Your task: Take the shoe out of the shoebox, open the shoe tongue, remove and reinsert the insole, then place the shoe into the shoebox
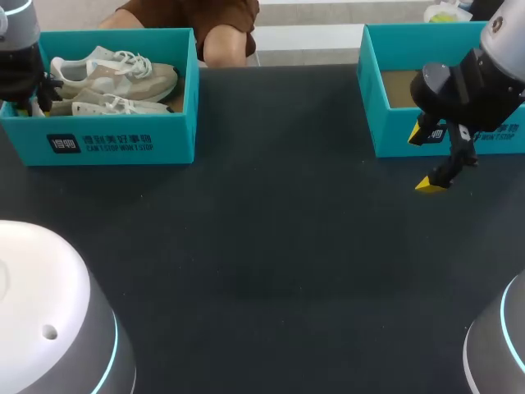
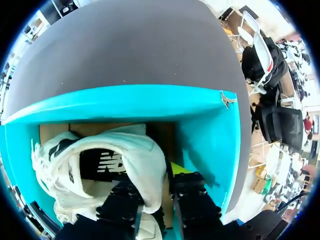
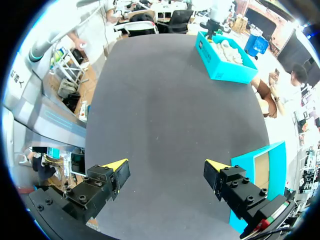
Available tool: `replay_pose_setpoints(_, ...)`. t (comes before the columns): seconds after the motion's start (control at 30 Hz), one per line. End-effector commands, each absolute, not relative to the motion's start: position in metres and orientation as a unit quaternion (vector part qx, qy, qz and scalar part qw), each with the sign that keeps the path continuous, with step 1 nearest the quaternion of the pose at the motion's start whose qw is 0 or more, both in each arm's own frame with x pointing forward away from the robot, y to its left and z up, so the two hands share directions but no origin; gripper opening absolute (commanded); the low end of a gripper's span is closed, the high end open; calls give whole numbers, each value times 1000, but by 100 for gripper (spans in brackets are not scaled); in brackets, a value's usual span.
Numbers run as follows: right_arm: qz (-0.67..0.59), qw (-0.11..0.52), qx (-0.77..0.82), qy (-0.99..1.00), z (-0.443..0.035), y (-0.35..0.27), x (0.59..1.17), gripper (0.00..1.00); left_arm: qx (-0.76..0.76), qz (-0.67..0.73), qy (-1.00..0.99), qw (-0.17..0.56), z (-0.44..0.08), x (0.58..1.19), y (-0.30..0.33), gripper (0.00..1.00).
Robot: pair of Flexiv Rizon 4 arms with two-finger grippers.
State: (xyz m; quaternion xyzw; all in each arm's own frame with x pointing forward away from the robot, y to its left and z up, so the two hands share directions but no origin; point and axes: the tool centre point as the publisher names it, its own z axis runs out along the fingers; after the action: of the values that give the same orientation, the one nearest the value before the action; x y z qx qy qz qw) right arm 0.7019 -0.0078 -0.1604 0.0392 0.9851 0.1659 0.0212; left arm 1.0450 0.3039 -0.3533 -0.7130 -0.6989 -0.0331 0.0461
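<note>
Only wrist view shows left gripper [image 2: 153, 181] clamping shoe [image 2: 131, 146]

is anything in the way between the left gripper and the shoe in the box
Nothing visible. The left gripper is down inside the teal shoebox, right at the heel of the shoe; the box wall is beside it, not between them.

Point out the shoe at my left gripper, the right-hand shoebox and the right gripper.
shoe [image 2: 142, 150]: left wrist view, on its white heel collar.
right-hand shoebox [image 1: 392, 131]: head view, on its front wall.
right gripper [image 3: 166, 167]: right wrist view, midway between its open jaws.
</note>
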Motion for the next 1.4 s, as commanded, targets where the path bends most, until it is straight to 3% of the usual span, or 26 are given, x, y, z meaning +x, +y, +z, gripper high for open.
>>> replay_pose_setpoints(0.03,164,20,39,985,-161,-7,704,100,-719,-37,-692,55,-349,1044,304,0)
replay_pose_setpoints(0.23,164,20,39,985,-161,-7,704,100,-750,-38,-657,66,-327,1039,309,0)
replay_pose_setpoints(0.47,164,20,39,985,-161,-7,704,100,-767,-35,-634,85,-267,1036,316,0)
replay_pose_setpoints(1.0,164,20,39,985,-161,-7,704,100,-801,-13,-595,58,-150,1045,330,0)
replay_pose_setpoints(1.4,164,20,39,985,-161,-7,704,100,-801,-13,-595,58,-150,1045,330,0)
